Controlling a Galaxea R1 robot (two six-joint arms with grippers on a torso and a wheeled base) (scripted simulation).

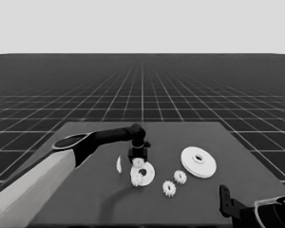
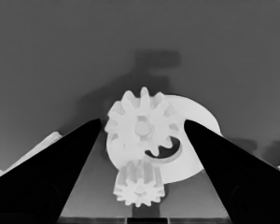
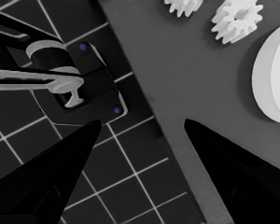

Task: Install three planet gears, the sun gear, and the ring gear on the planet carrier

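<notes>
1. Head view: the left arm reaches in from the left, and the left gripper (image 1: 138,160) hangs right over the smaller round part (image 1: 143,175), which lies near the middle of the desk (image 1: 85,199). A gear (image 1: 138,177) sits on that part. A thin white piece (image 1: 118,164) lies just to its left. Two more gears (image 1: 180,177) (image 1: 169,188) lie apart to its right, and the larger round part (image 1: 198,162) rests beyond them. The right arm waits at the lower right corner, its right gripper (image 1: 224,199) over the desk's near edge.

2. Left wrist view: the fingers (image 2: 56,172) stand apart, holding nothing. Between them lies the smaller round part (image 2: 196,154), with one gear (image 2: 142,128) on it and another gear (image 2: 139,186) at its rim.

3. Right wrist view: the right gripper's fingers (image 3: 46,182) are spread and empty above the desk's edge (image 3: 177,93). Two gears (image 3: 237,19) (image 3: 185,6) and the larger round part's edge (image 3: 273,79) show nearby.
</notes>
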